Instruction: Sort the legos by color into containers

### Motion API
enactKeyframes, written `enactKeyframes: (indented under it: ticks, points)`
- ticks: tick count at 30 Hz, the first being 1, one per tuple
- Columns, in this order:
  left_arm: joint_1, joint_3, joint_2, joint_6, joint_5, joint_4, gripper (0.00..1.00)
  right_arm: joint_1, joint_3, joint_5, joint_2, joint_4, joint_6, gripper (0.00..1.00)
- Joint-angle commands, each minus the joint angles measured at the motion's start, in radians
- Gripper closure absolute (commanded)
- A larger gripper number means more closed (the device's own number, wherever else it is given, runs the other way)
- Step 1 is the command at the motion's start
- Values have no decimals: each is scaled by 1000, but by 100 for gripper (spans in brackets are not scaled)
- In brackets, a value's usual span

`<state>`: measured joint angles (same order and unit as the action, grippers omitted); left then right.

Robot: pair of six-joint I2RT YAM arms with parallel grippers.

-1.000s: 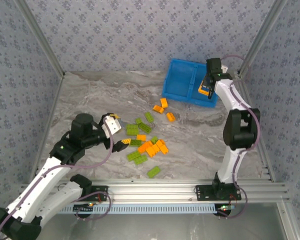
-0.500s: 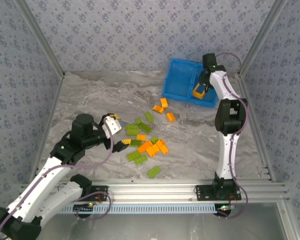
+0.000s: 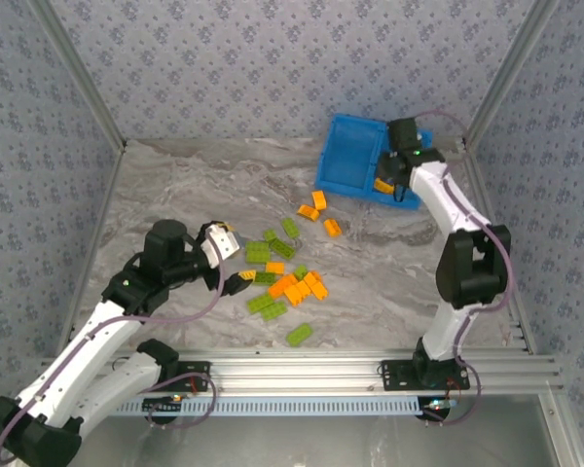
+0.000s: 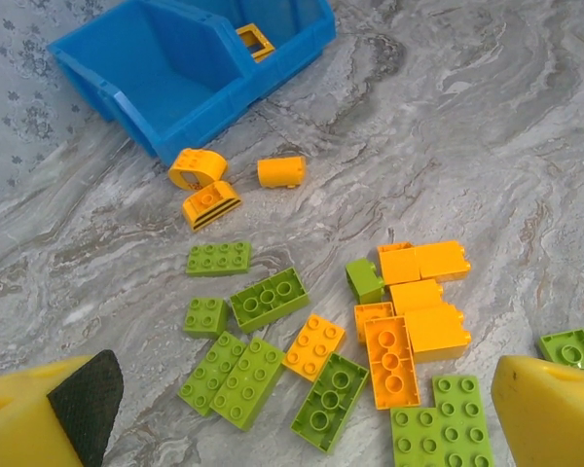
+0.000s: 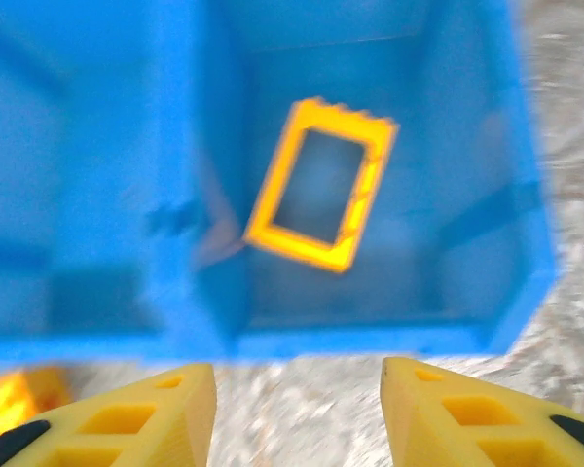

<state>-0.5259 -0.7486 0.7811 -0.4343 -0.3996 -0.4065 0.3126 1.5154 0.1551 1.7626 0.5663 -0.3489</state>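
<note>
Blue tray (image 3: 346,156), green and orange legos (image 3: 290,288)

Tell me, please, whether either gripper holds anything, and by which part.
Nothing: left gripper and right gripper are open; the orange frame lies free in the tray.

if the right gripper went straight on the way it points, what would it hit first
Probably the blue tray: the right gripper points into the compartment where the orange frame lies. Its near wall could catch the fingers first; depth is unclear.

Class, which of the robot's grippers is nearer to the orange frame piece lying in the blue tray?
Right. The right gripper hovers at the edge of the blue tray, just short of the orange frame; the left gripper is far off, above the loose bricks.
</note>
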Motion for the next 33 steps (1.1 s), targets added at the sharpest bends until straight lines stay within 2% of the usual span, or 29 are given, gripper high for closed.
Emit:
enactKeyframes:
  ticks: [1,2,5,12,15,21,24,30,33]
  points:
    - [-5,2,8,-11,0,26,1,106,-48,-51,54,-27,90,45]
    - [-5,2,12,-11,-1,29,1,130,-49,-59,75,-29,95,45]
    - [-5,-3,29,-11,0,24,1,178,-35,-62,149,-23,119,32]
    - [-5,-8,39,-20,31,6,1,228,-22,2,280,20,135,32]
    - [-6,-6,39,-24,36,11,1,232,-42,14,291,17,139,39]
    - [-5,-7,55,-26,41,8,1,231,-83,24,283,0,104,71]
    - [-5,-8,56,-28,47,4,1,231,-100,43,262,-3,88,79]
    - [-5,-7,41,-35,68,-6,1,224,-177,76,66,-68,43,82]
    - [-5,-5,30,-39,78,-5,1,182,-224,81,-60,-139,-1,83]
